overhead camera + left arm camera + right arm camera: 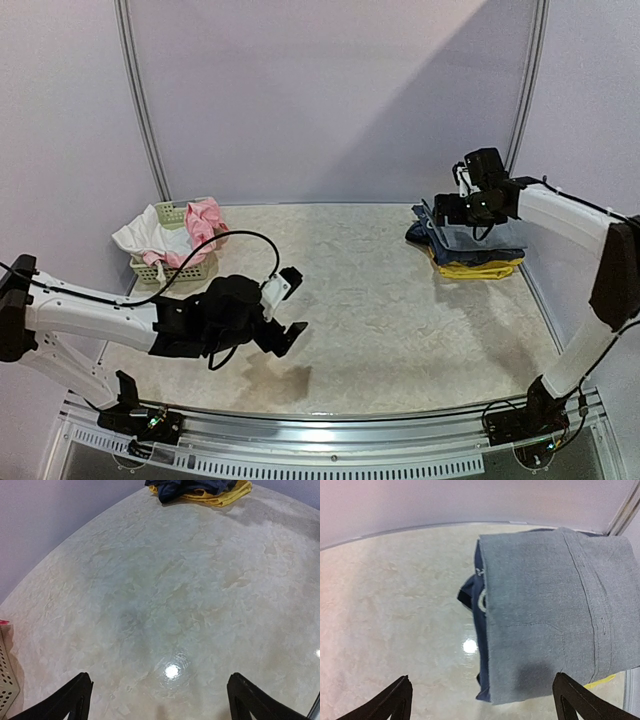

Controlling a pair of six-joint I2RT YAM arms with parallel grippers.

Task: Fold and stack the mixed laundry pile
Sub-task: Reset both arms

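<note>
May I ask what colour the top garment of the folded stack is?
The top garment is grey; right wrist view.

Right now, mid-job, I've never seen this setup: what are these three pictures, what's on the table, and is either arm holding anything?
Two white robot arms stand at the near edge of a marble-look table. The wide picture looks down from above; the other two come from wrist cameras, black fingertips at the bottom. The left gripper hangs open over bare table, holding nothing. The right gripper is open above a folded stack far right: grey trousers on top, navy cloth beneath, a yellow piece lowest. Far left, a pale-green lattice plastic basket holds a white garment and a pink garment.
</note>
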